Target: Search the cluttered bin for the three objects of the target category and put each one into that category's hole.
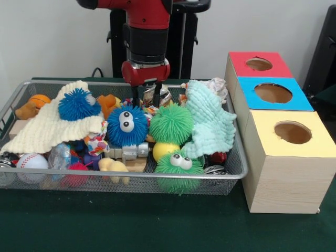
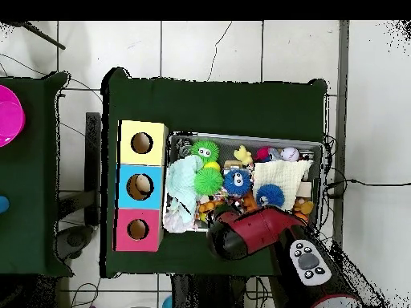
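Green table [image 1: 52, 226], claw [image 1: 147, 100] half-buried in clutter

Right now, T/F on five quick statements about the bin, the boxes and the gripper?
1. The gripper hangs over the far side of the wire mesh bin. True.
2. The yellow-faced box is the one farthest from the camera in the front view. False: it is the nearest; the red-faced box is farthest.
3. The mint knitted cloth lies at the bin end next to the boxes. True.
4. The cream knitted cloth is draped over the yellow-faced box. False: it lies in the bin, at the end away from the boxes.
5. The blue-faced box sits between the other two. True.
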Robot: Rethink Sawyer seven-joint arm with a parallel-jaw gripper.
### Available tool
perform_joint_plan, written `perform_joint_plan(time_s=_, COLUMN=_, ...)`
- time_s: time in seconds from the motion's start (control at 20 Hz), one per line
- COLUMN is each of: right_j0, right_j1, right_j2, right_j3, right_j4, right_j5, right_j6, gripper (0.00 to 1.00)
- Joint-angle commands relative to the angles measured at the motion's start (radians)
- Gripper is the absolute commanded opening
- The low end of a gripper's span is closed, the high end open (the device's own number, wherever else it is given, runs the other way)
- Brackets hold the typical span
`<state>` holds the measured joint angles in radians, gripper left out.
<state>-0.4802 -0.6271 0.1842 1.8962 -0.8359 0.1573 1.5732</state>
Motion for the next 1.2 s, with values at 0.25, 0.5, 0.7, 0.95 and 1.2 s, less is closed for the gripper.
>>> perform_joint_plan(time_s=0.25, right_j0=-0.03, right_j1=0.112, right_j2=-0.015, right_j3=-0.142, right_j4=-0.083, right_j5=-0.056, right_j6=0.03, gripper=1.0)
perform_joint_plan(time_s=0.5, right_j0=-0.05, right_j1=0.134, right_j2=-0.005, right_j3=-0.157, right_j4=-0.088, right_j5=-0.071, right_j6=0.024, gripper=1.0)
perform_joint_plan(time_s=0.7, right_j0=-0.051, right_j1=0.148, right_j2=-0.01, right_j3=-0.166, right_j4=-0.093, right_j5=-0.095, right_j6=0.033, gripper=1.0)
perform_joint_plan(time_s=0.95, right_j0=-0.08, right_j1=0.143, right_j2=0.019, right_j3=-0.152, right_j4=-0.095, right_j5=-0.094, right_j6=0.012, gripper=0.0)
perform_joint_plan(time_s=1.2, right_j0=-0.054, right_j1=0.11, right_j2=0.011, right_j3=-0.133, right_j4=-0.068, right_j5=-0.067, right_j6=0.025, gripper=0.0)
